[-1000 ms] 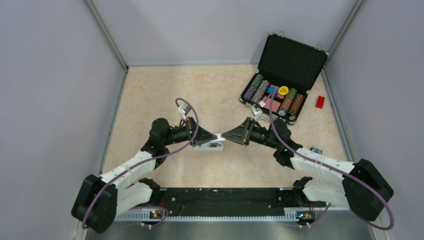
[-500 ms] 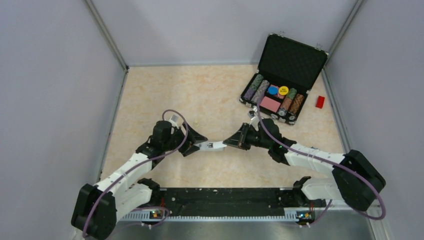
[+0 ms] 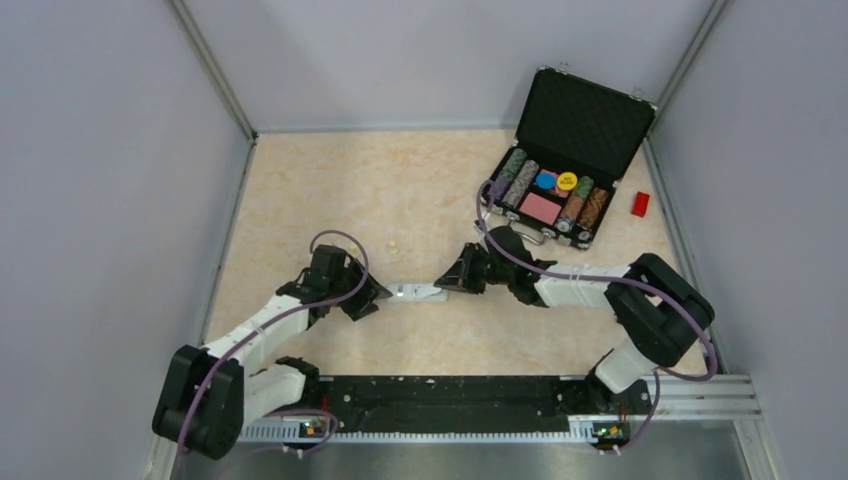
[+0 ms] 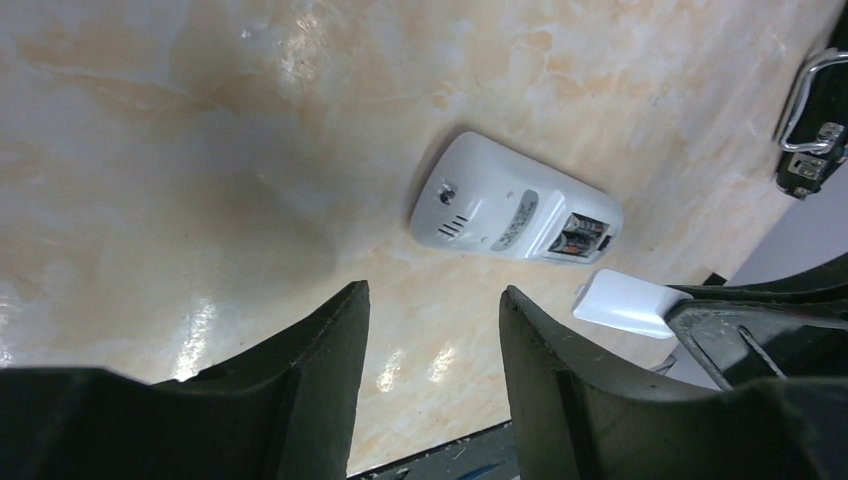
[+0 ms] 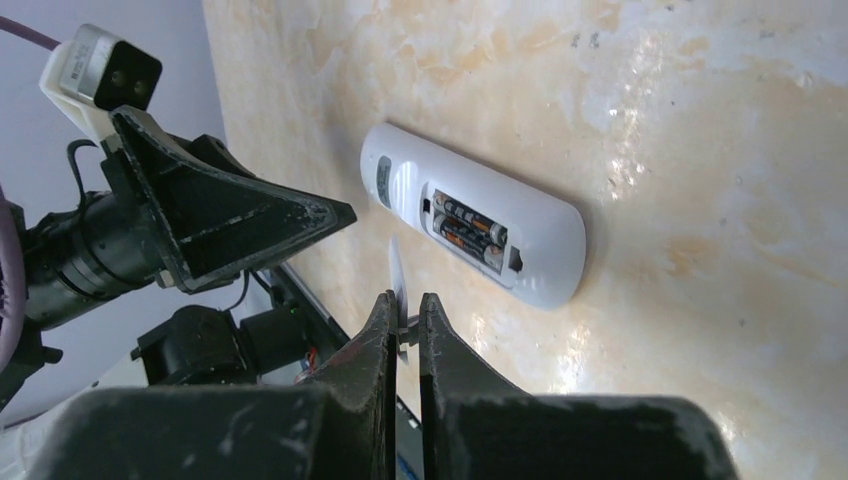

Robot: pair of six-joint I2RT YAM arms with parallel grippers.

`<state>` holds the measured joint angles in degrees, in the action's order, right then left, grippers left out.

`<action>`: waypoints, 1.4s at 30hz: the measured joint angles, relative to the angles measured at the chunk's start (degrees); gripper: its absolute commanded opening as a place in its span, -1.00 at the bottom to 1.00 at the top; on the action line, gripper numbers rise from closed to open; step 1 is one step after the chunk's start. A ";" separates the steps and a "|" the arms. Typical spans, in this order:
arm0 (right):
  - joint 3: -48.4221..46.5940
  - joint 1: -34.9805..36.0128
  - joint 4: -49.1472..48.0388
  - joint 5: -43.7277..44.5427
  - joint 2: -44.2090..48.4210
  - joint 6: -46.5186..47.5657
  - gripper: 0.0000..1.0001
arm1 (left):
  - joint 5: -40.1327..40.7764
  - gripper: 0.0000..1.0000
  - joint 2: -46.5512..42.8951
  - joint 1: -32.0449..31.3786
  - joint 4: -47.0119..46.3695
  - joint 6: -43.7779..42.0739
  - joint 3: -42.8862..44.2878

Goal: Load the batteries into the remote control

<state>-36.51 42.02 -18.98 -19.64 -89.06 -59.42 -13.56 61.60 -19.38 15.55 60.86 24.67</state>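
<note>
The white remote control lies back-up on the table, its battery bay uncovered. Two dark batteries sit side by side inside the bay. My left gripper stands open and empty a short way left of the remote, not touching it. My right gripper is shut on the thin white cover piece, held edge-on just off the remote's side. The cover hangs near the bay end. In the top view the right gripper is at the remote's right end.
An open black poker-chip case stands at the back right, with a red block beside it. Two small cream pegs lie behind the remote. A black rail runs along the near edge.
My left gripper opened and drew back to the left. The remote still rests on the table. My right arm shifted left and lower, still gripping the cover.
</note>
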 measured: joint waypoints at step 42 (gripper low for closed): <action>-1.44 1.27 -4.50 5.60 -6.99 -2.67 -0.93 | -2.67 0.14 2.73 0.59 -2.78 -0.17 0.31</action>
<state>-37.95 43.29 -23.49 -14.04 -96.05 -62.08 -16.23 64.34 -18.79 12.78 60.69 24.97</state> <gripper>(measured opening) 0.030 0.556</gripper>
